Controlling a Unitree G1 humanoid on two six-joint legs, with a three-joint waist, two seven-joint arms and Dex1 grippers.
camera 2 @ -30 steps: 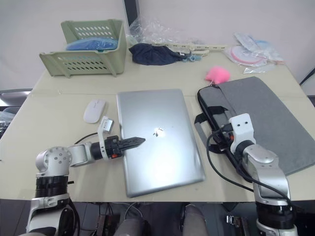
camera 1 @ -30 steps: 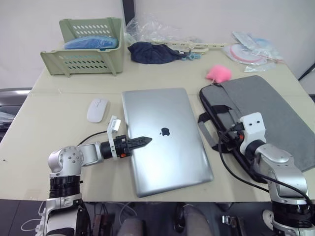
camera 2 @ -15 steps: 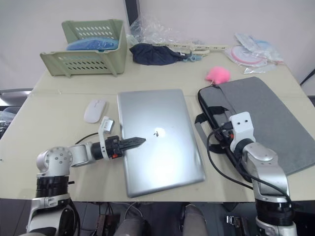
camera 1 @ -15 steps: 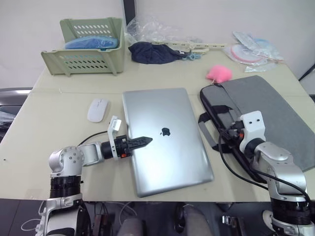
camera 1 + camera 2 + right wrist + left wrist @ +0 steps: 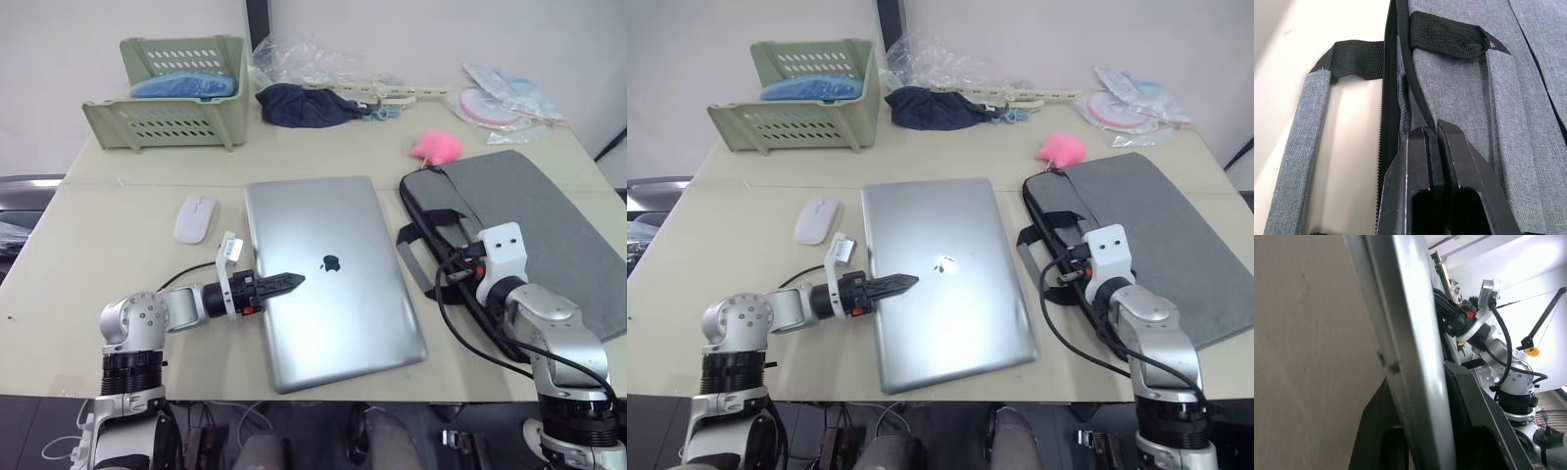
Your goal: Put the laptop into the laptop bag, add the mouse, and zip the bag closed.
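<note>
Laptop: the large flat silver aluminium laptop with the dark apple logo is laid closed in the middle of the beige table, between the mouse and the bag.
Left gripper: the left gripper is placed over the left edge of the laptop; in the left wrist view the thin silver edge is seen between the two black fingers, one above the lid and one below, so the edge is pinched.
Right gripper: the right gripper is pressed together on the black edge strip of the bag's opening, beside the open zipper, near the black webbing handles.
Laptop bag: the flat grey fabric laptop bag is laid to the right of the laptop, just beside it, with its opening turned to the laptop.
Mouse: the small smooth white oval mouse is resting on the table, just left of the laptop's far left corner.
Other things: a fluffy pink plush toy is seen at the far corner of the bag; a pale green plastic basket and a dark blue cloth are at the far side of the table.
</note>
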